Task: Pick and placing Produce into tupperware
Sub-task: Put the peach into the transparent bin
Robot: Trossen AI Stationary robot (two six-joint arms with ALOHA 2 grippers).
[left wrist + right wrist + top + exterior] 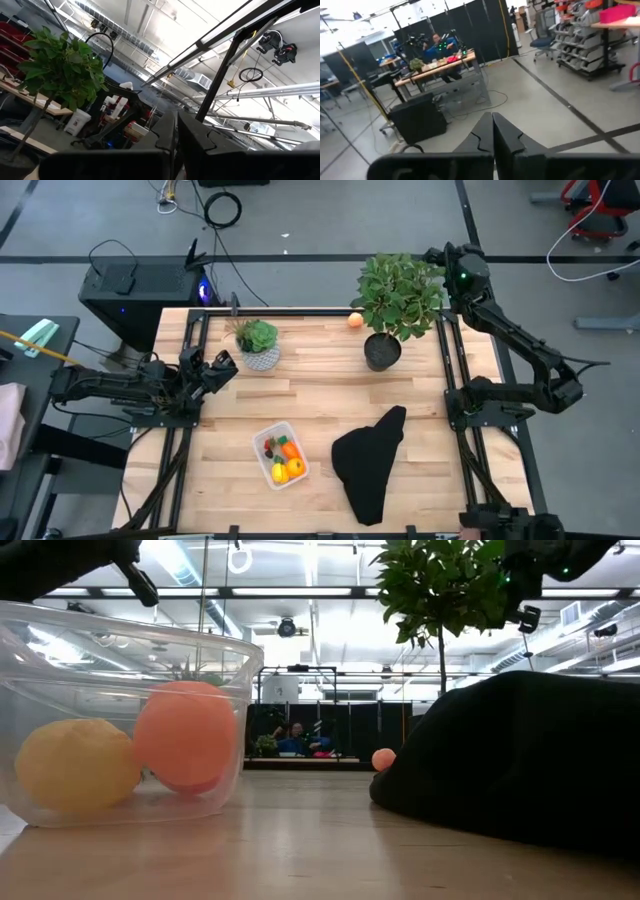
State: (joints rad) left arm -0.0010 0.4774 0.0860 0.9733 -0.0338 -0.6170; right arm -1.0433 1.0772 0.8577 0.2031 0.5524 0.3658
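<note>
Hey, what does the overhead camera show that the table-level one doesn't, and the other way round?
Only the high view: the whole small potted plant, both arms with the left gripper at the table's left edge, and the container's red pieces. Only the low view: the room behind, with people far off. Both: the tupperware holding produce, the black cloth, the loose orange piece, the tall plant.

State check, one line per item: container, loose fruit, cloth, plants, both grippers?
tupperware: upright, no lid, holds several produce pieces.
peach fruit: loose on the table, outside the tupperware, beside the big plant.
black cloth: crumpled in a heap.
small plant: upright.
big plant: upright.
left gripper: shut, empty, at left edge.
right gripper: shut, empty, raised off the table.
</note>
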